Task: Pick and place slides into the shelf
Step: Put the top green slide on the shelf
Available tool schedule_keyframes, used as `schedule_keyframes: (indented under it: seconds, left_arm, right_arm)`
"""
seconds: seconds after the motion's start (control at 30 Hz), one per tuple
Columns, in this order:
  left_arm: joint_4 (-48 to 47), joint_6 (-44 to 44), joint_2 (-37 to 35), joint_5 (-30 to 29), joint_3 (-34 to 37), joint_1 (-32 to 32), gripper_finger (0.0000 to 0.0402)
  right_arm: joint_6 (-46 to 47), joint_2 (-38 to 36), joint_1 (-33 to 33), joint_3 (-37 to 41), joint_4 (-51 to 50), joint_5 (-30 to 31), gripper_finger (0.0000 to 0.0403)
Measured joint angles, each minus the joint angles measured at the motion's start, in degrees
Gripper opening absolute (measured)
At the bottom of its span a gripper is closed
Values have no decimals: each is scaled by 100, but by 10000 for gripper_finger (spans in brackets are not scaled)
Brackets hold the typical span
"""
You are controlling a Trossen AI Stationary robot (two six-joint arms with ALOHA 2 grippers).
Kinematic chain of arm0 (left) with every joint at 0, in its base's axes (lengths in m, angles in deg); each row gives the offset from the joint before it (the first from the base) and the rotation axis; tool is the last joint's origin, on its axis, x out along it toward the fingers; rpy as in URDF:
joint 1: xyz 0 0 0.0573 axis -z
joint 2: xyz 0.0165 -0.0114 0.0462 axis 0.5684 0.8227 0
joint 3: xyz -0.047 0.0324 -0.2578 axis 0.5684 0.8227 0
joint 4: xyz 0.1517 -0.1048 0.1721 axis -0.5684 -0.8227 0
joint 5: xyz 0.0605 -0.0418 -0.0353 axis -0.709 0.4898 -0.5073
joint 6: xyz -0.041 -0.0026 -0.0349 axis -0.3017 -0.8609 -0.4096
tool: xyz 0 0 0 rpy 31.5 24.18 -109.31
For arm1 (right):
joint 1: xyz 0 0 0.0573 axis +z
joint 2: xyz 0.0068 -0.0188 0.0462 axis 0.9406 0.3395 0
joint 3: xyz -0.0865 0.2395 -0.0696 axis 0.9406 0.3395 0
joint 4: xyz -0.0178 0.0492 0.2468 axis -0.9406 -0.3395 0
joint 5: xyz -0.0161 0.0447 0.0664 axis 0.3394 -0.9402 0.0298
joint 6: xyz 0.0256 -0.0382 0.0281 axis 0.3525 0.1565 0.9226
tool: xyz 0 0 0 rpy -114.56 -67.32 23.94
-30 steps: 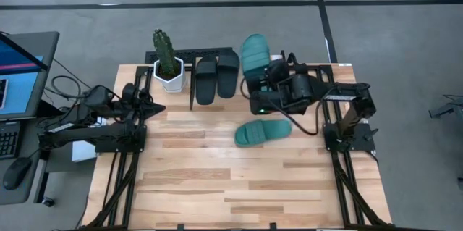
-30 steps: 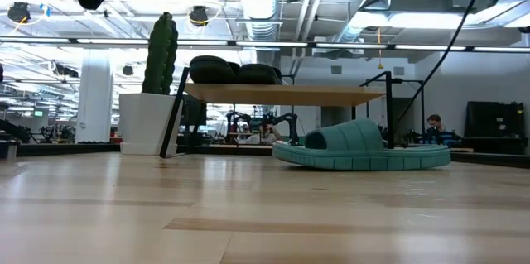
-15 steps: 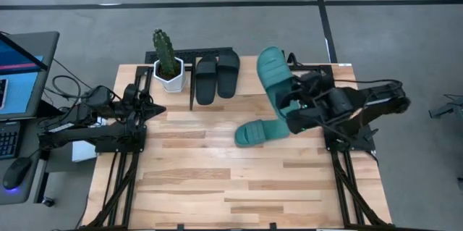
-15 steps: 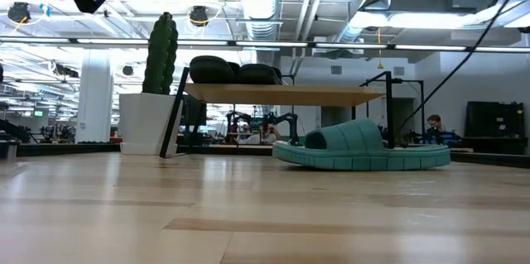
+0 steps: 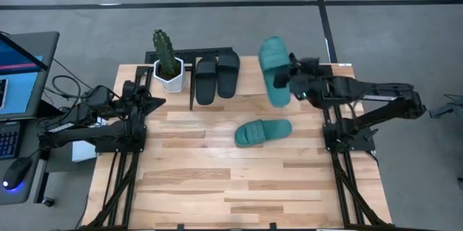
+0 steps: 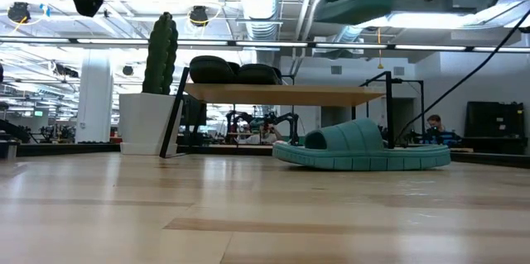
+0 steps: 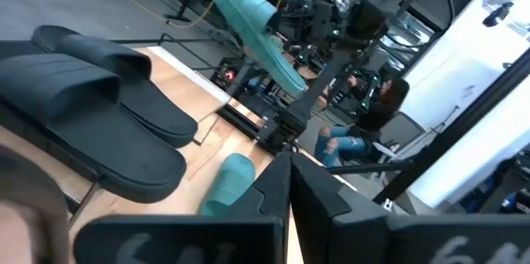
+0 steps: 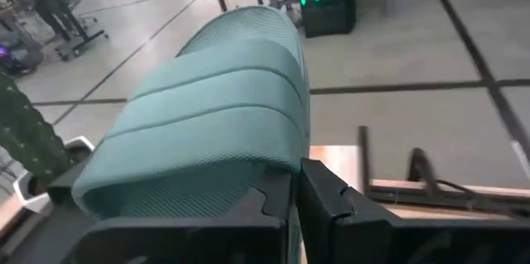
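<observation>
Two black slides (image 5: pixel 216 77) lie side by side on the shelf (image 6: pixel 286 94) at the table's far edge, soles on its wooden top. One teal slide (image 5: pixel 262 131) rests sole-down on the table, near side of the shelf's right end. My right gripper (image 5: pixel 293 80) is shut on the other teal slide (image 5: pixel 274 72), carried high in the air right of the black pair; the low view shows this slide (image 6: pixel 356 4) above the shelf's right end. My left gripper (image 5: pixel 156 102) waits shut by the table's left edge, touching nothing. My right gripper pinches the teal slide between its two fingers (image 8: pixel 327 202) at the slide's right side, about mid-length, beside the ribbed strap (image 8: pixel 248 144). The fingers come level from the table's right, across the slide. The slide is lifted clear, its length running far to near.
A potted cactus (image 5: pixel 167 59) in a white pot stands just left of the shelf. A laptop (image 5: pixel 22 72) and cables sit beyond the table's left edge. The near half of the plank tabletop (image 5: pixel 231 187) holds nothing. A person (image 7: pixel 377 119) shows in the room behind.
My right gripper has swung from over the shelf toward the table's right, still shut on the teal slide. The slide went with it, tipped aslant half a second ago, and now points far to near again, lower in the low view. The other slides have stayed put.
</observation>
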Motion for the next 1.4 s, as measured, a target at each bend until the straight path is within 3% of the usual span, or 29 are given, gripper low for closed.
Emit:
schedule_keyframes:
  seconds: [0.23,0.63,0.9,1.4]
  left_arm:
    - [31,0,0,-98,0,1,0]
    - [25,0,0,-96,0,-2,0]
    - [22,2,0,-96,0,-1,0]
    - [20,-55,0,-94,0,1,0]
  right_arm:
    - [-708,726,-859,36,1493,-808,0]
    - [-659,1846,-1939,39,2165,-1613,0]
    - [-648,2234,-2034,39,2457,-1793,0]
    - [-408,2239,-1851,34,2334,-1696,0]
